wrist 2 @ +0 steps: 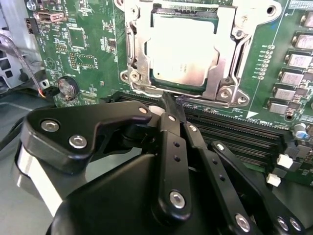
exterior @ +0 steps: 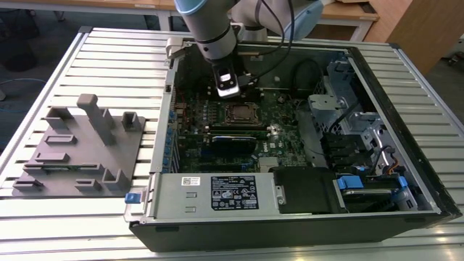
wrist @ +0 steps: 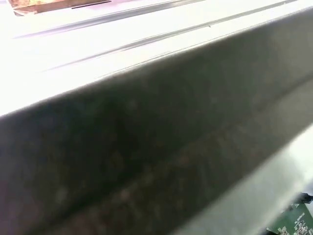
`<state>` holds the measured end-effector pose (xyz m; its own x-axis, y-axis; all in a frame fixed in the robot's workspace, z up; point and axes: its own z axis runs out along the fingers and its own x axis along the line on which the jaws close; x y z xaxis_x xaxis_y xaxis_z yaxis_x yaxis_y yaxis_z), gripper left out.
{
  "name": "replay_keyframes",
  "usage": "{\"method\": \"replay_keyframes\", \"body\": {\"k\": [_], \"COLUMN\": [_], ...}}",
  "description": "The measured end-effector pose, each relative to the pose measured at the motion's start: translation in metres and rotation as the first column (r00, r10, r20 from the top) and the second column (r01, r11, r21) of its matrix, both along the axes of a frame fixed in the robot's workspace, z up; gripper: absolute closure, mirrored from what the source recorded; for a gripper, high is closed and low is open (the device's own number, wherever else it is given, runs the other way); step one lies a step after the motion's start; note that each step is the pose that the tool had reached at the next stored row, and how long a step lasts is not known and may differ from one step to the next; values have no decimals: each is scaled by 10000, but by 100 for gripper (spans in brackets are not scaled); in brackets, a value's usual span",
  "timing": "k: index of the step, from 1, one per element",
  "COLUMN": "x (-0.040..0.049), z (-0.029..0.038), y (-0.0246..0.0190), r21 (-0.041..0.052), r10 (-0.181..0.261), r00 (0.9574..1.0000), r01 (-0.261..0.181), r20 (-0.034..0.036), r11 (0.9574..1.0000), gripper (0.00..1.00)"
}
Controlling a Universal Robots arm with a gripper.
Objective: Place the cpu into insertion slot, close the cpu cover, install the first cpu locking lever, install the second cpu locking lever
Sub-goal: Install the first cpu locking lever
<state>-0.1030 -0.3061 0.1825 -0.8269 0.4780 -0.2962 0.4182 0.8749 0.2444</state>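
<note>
Fingers (wrist 2: 170, 128) pressed together at the edge of the insertion slot (wrist 2: 229, 93).
The cpu (wrist 2: 183, 49) lies under the cpu cover (wrist 2: 142, 54); a slipping tip might scrape the board (wrist 2: 83, 54).

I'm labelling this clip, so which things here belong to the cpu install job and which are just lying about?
Job: cpu, cpu cover, gripper.
Lying about: grey fixture, power supply, long black slots.

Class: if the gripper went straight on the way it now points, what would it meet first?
Probably the locking lever along the near edge of the cpu cover, right ahead of the gripper; the cpu sits beyond it. Depth is unclear, so it may already touch.
</note>
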Motion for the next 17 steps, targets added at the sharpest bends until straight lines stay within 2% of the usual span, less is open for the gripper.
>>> {"method": "replay_keyframes", "body": {"k": [5, 17], "x": [20, 80], "z": [-2, 1], "y": [26, 25], "r21": [2, -3], "r10": [-14, -44], "r00": [10000, 10000], "r01": [14, 44], "r20": [-2, -7], "r11": [10000, 10000], "gripper": [90, 90]}}
